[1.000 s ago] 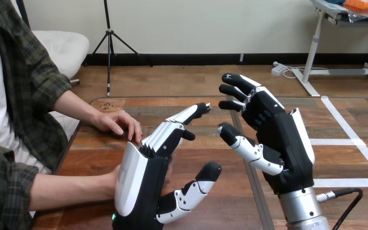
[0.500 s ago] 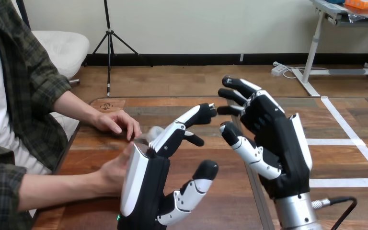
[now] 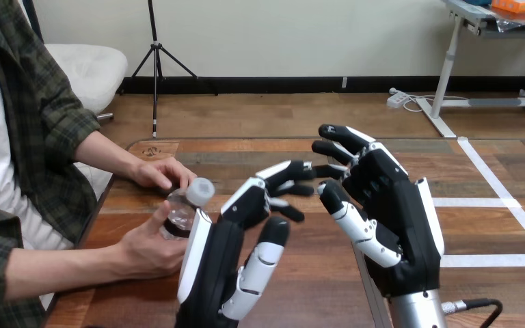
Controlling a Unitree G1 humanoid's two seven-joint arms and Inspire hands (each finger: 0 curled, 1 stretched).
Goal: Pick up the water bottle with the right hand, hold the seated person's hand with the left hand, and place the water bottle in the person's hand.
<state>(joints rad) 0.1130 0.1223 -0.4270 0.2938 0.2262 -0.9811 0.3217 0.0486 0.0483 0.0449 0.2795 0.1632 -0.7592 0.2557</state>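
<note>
Judging by the present layout, seems close to the end of the task: water bottle (image 3: 176,219) already resting in the person's nearer hand (image 3: 147,249), gripped round its lower body by that hand's fingers and thumb, above the left part of the bench (image 3: 314,287). Not held by either robot hand. Left hand (image 3: 215,273) raised just beside the bottle, its white back shell covering a part of the bottle's side, fingers loosely spread and a little bent, closed on nothing; cannot tell whether touching the person's nearer hand, and no curl round it visible, so the holding step not shown as active. Right hand (image 3: 389,219) lifted at the right, well apart from the bottle, fingers relaxed and gently curved, empty too. The person's farther hand (image 3: 164,174) lying on the bench just behind the bottle. Remaining, as a guess: only to draw both robot hands away. As for the bottle itself: tilted, not upright, long axis running from lower left to upper right in the head view, pale cap (image 3: 200,191) at the upper end, pointing up and toward the left hand's fingers, base hidden low in the person's palm.
</note>
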